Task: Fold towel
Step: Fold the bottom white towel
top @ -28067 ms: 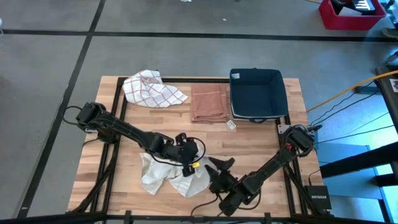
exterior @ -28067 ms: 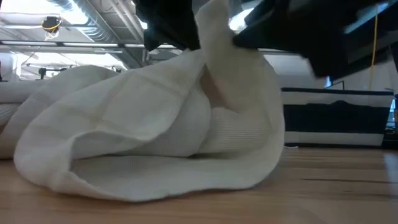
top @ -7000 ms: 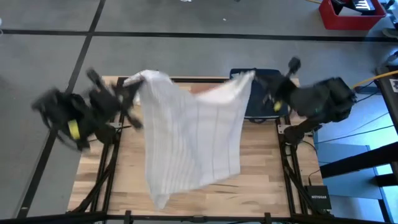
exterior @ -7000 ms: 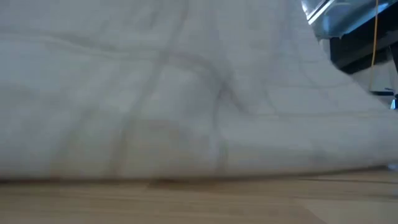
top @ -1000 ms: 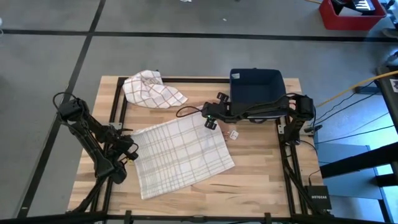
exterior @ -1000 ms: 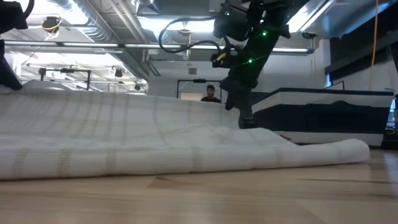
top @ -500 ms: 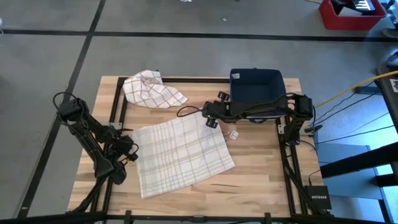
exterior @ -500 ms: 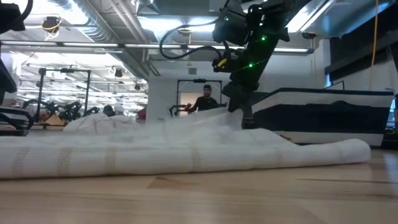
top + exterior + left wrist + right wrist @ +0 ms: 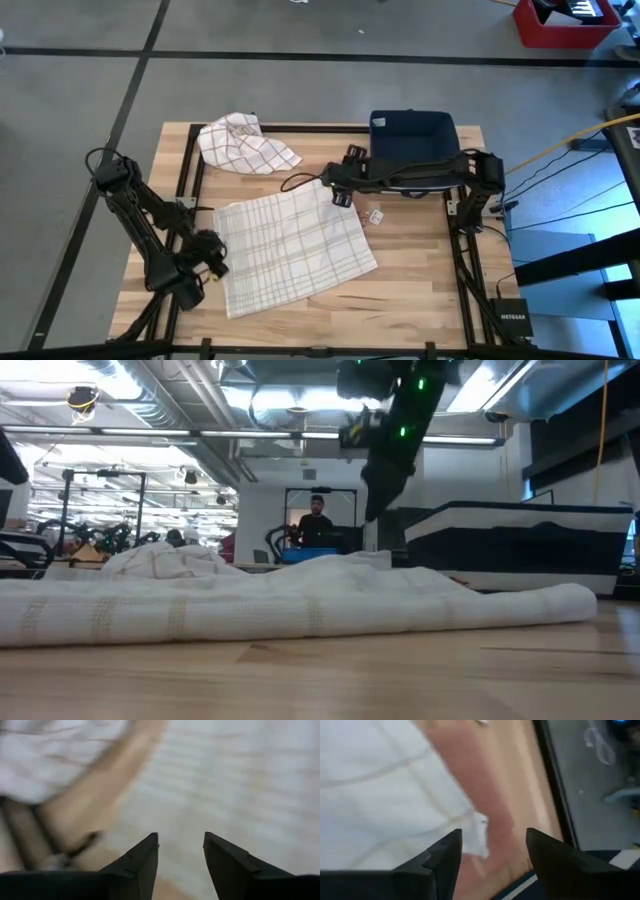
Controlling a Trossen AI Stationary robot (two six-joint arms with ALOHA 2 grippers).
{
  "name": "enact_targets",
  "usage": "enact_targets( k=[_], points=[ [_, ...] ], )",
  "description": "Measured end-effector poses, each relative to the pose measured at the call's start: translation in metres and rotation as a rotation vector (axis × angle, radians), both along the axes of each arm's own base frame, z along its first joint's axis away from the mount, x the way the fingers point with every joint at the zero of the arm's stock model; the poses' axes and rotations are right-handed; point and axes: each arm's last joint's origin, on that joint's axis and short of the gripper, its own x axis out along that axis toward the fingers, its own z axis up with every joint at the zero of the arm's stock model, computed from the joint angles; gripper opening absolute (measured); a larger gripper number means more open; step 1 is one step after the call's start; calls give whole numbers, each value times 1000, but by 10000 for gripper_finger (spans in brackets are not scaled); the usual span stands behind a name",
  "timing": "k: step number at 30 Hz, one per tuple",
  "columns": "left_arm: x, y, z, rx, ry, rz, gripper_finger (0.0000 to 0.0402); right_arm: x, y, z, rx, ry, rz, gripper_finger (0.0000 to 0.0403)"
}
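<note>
Spread flat across the middle of the pale wooden slatted table [image 9: 420, 270]: a white cloth towel with thin checked lines [image 9: 290, 248], slightly skewed, its near edge lying as a low ridge in the low view [image 9: 300, 610]. Just off the towel's left edge, toward the near corner, the left gripper [image 9: 205, 262], dark fingers [image 9: 137, 865] parted and holding nothing, with towel cloth ahead of them in the left wrist view. At the towel's far right corner, the right gripper [image 9: 338, 185], raised well above the cloth, fingers [image 9: 440, 857] likewise spread and empty. Beside that corner, on bare wood, a small white tag [image 9: 377, 215]. Beyond the towel's far edge, a crumpled white cloth with red checks [image 9: 242, 144] to the left and a dark navy rectangular fabric bin [image 9: 412, 148] to the right. Far behind the table in the low view, a person [image 9: 316, 520] standing in the room.
</note>
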Motion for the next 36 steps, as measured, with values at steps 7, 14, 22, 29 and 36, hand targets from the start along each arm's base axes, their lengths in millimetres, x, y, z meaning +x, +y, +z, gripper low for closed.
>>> enact_targets(
  k=[7, 14, 22, 29, 36],
  points=[
    [27, -37, -23, -281, -182, -171, 145, -20, 65, 20, 347, -35, 261, 227],
    [42, -61, -58, -375, -147, -215, 145, -58, 151, -37, 425, -2, 403, 225],
    [40, -68, -84, -455, 26, -146, 145, -101, 180, -98, 527, -73, 327, 225],
    [32, -65, -74, -518, 69, -94, 145, -119, 209, -102, 637, -92, 329, 225],
    [20, -67, -71, -557, 101, -39, 145, -134, 234, -102, 781, -66, 307, 225]
  ],
)
